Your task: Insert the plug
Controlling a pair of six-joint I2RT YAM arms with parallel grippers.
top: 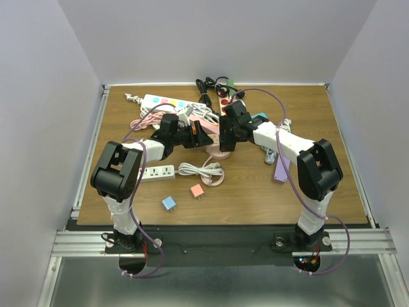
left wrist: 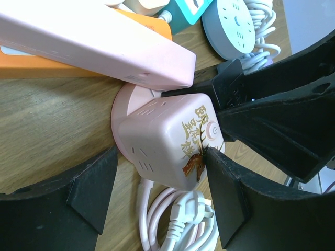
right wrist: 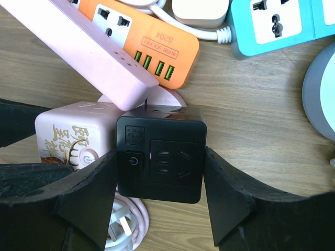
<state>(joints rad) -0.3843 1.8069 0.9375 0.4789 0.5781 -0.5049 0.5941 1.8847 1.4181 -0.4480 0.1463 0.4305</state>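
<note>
My right gripper clamps the black plug, low in the middle of the right wrist view, hard against the pink socket cube, which my left gripper brackets part open, touching on one side. The plug looks light, stiff and smooth, so its flat sides seem the right hold. Room is tight: a pink strip overhangs at upper left, a coiled cord lies below

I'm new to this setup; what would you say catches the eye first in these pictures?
At the centre, the right gripper clamps a black adapter up against a pink cube socket, which the left gripper straddles. Behind them lies a tangle of power strips, pink, orange, teal and white.
</note>
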